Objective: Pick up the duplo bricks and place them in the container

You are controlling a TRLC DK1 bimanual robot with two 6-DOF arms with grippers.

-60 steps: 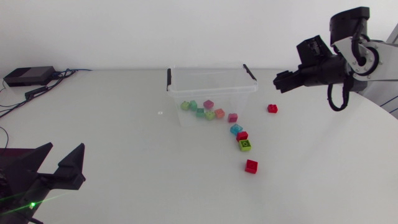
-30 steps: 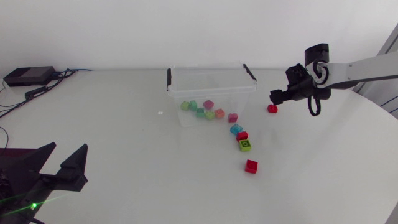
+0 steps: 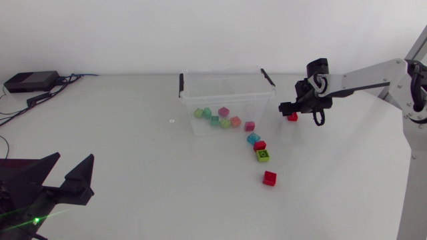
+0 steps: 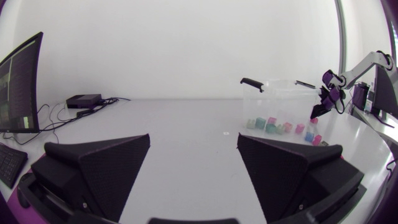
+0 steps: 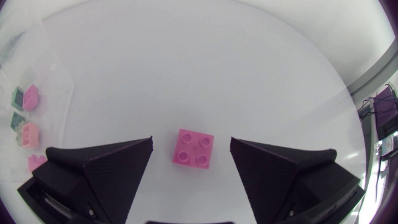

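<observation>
The desk point(image 3: 133, 147) carries the clear container point(image 3: 227, 97), some bricks point(image 3: 217, 115) inside it. At its 3 o'clock the right gripper point(image 3: 291, 109) hangs, fingers spread astride a lone brick point(image 5: 193, 148), seemingly not touching, lined up to grasp. The left gripper point(image 4: 193, 155) rests parted at 7 o'clock

Head camera overlooks the counter point(image 3: 133, 153) from above. Left wrist sights across it, sharing the container point(image 3: 227, 97). Right wrist faces down, close.

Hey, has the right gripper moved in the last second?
Yes. The right gripper dropped and drew in toward the container; the red brick beside it now lies between its open fingers.
</observation>
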